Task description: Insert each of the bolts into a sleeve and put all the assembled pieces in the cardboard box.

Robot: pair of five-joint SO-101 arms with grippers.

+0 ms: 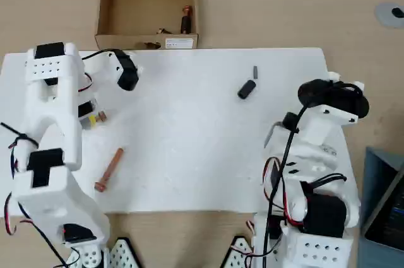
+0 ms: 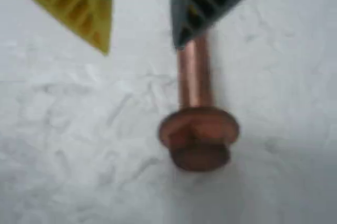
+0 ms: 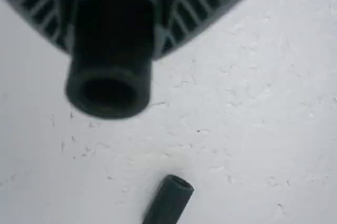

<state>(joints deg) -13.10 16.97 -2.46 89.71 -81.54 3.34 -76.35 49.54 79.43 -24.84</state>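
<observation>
**At least two pieces in the box, the next pair being picked up**

The big white foam board [image 1: 189,148] lies flat. The brown cardboard box [image 1: 126,41] sits at 11 o'clock past its edge, with at least two finished bolt-and-sleeve pieces [image 1: 186,19] inside. So I think the job is partway done, and the step now is picking up the next pair. Next, the bolt must be gripped, lifted and lined up straight with the sleeve's hole (a small target).

The left gripper [image 2: 142,47], at 9 o'clock, is wide open. One finger lies over the shank of a copper flange-head bolt [image 2: 197,129], but it has no grip on it. The right gripper [image 3: 116,45], at 3 o'clock, is closed on a short black tube sleeve [image 3: 110,76].

A second copper bolt [image 1: 110,168] lies at 8 o'clock, and a spare black sleeve [image 1: 247,89] at 1 o'clock.
</observation>
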